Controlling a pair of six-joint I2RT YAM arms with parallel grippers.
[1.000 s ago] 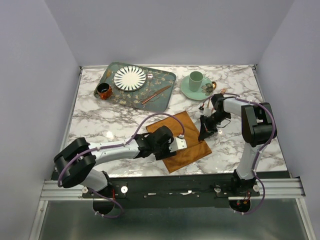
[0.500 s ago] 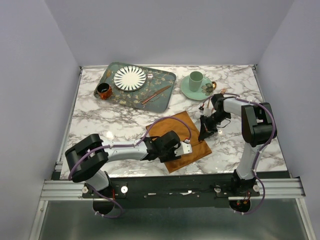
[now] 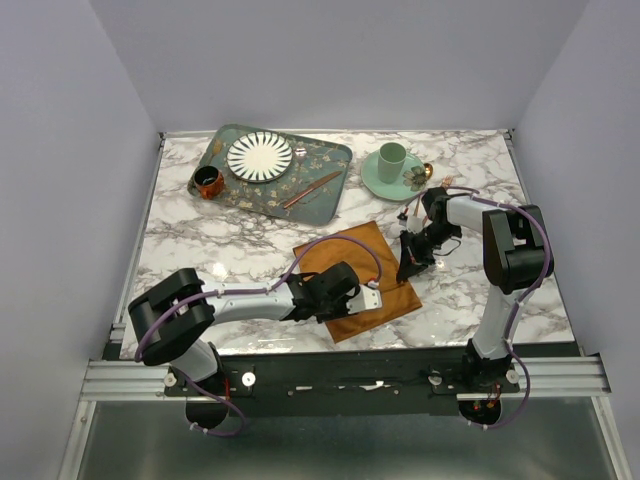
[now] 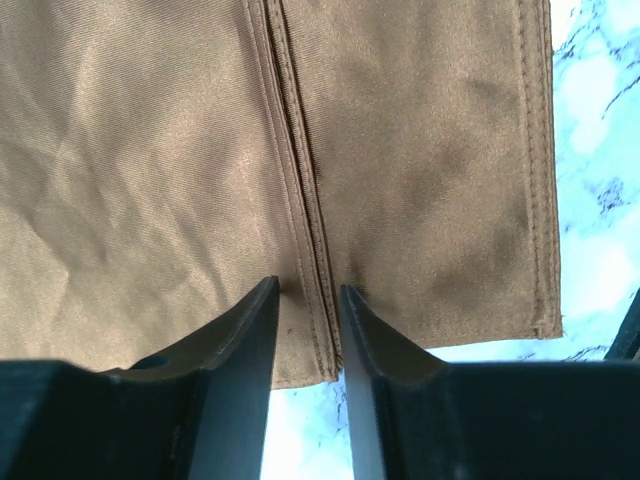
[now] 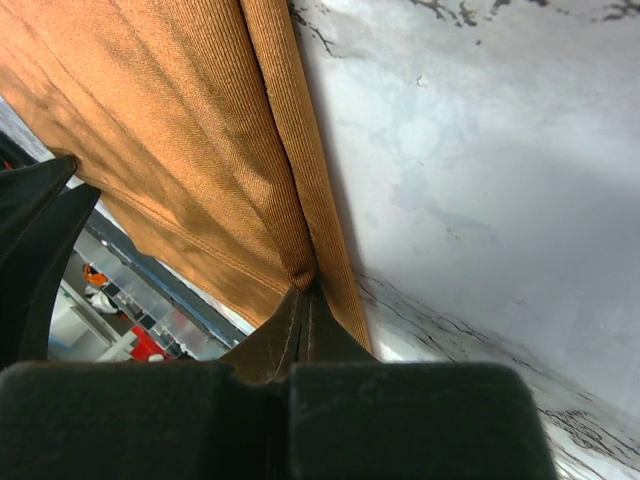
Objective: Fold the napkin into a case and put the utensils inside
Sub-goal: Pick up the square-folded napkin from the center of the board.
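Observation:
The rust-orange napkin (image 3: 345,262) lies partly folded on the marble table (image 3: 220,240) between the arms. My left gripper (image 3: 372,298) is low over its near part. In the left wrist view the gripper (image 4: 305,295) is open by a narrow gap, its fingers (image 4: 258,320) astride a stitched hem of the napkin (image 4: 150,180). My right gripper (image 3: 406,268) is at the napkin's right edge, and in the right wrist view it (image 5: 305,290) is shut on a fold of the napkin (image 5: 170,140). A copper knife-like utensil (image 3: 311,189) lies on the tray. A copper spoon (image 3: 427,171) lies by the saucer.
A patterned green tray (image 3: 325,205) at the back left holds a striped plate (image 3: 260,156) and a small dark cup (image 3: 208,182). A mint cup (image 3: 391,157) on its saucer (image 3: 375,180) stands at the back right, close behind my right arm.
My left gripper has moved toward the near right across the napkin and lower. The right gripper has kept its hold and has not moved.

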